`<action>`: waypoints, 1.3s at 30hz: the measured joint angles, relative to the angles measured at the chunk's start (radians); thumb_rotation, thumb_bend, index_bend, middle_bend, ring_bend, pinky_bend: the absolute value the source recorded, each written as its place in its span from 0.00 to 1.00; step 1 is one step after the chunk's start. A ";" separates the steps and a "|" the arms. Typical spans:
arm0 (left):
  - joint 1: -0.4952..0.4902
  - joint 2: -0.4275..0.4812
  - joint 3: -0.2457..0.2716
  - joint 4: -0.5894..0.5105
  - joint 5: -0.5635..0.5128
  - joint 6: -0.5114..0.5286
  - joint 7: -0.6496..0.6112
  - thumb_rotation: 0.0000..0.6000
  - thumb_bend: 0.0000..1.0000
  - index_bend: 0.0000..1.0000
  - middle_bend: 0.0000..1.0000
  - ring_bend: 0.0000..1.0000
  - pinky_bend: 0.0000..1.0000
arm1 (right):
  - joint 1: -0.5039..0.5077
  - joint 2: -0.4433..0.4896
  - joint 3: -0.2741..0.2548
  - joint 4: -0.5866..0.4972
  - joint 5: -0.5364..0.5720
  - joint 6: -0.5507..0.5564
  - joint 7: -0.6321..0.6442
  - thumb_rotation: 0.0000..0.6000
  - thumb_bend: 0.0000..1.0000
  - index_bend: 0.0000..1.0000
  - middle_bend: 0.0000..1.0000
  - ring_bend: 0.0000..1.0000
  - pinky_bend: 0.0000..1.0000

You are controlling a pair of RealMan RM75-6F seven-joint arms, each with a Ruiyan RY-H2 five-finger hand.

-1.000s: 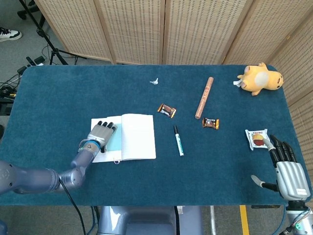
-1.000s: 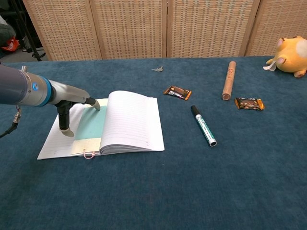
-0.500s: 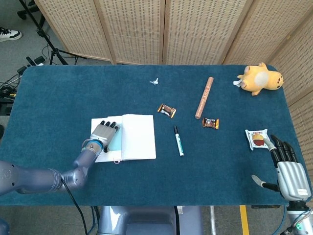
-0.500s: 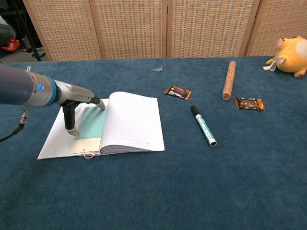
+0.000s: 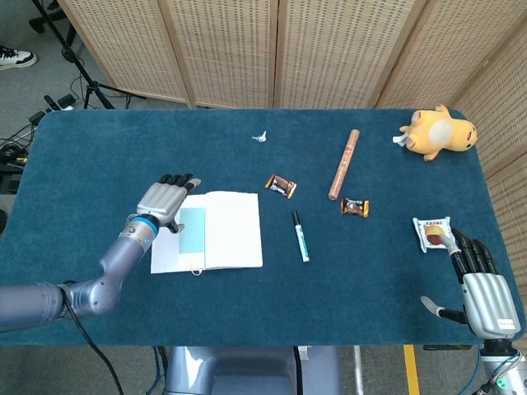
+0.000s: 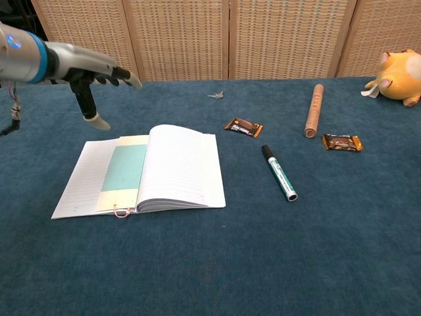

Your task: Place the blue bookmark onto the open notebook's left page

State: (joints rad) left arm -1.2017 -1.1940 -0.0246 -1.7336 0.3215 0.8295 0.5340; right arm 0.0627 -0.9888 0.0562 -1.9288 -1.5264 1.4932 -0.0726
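Left hand point(image 5: 165, 200) hangs above the table point(image 5: 99, 156), just off the upper left corner of the notebook point(image 5: 222, 232), fingers spread and holding nothing. From the chest camera I see it raised clear of the pages, thumb pointing down. Blue bookmark point(image 5: 192, 230) lies flat on the notebook's left page, close to the spine, apart from the hand. Notebook is open, right page bare.

Right hand point(image 5: 480, 284) hangs above the near right corner of the table, fingers apart, empty; its fingertips reach toward a red-and-white snack packet point(image 5: 431, 232).

Also on the table: a marker pen point(image 5: 300, 237) just right of the notebook, two dark candy wrappers point(image 5: 281, 186), a brown tube point(image 5: 344, 164), a small scrap of paper point(image 5: 261, 136), and a yellow plush toy point(image 5: 439, 132) at the far right.
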 measured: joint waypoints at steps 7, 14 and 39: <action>0.130 0.140 -0.010 -0.114 0.181 0.052 -0.123 1.00 0.26 0.00 0.00 0.00 0.00 | 0.001 0.003 -0.004 -0.004 -0.001 -0.008 -0.006 1.00 0.10 0.00 0.00 0.00 0.00; 0.362 0.238 0.037 -0.183 0.505 0.214 -0.272 1.00 0.26 0.00 0.00 0.00 0.00 | 0.009 -0.007 -0.009 -0.013 0.001 -0.028 -0.050 1.00 0.10 0.00 0.00 0.00 0.00; 0.986 0.196 0.159 -0.032 1.072 0.822 -0.484 1.00 0.25 0.00 0.00 0.00 0.00 | 0.017 -0.038 -0.015 -0.058 -0.026 -0.026 -0.164 1.00 0.10 0.00 0.00 0.00 0.00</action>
State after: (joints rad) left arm -0.2153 -0.9979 0.1347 -1.7659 1.3932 1.6512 0.0504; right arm 0.0798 -1.0270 0.0410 -1.9864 -1.5523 1.4671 -0.2366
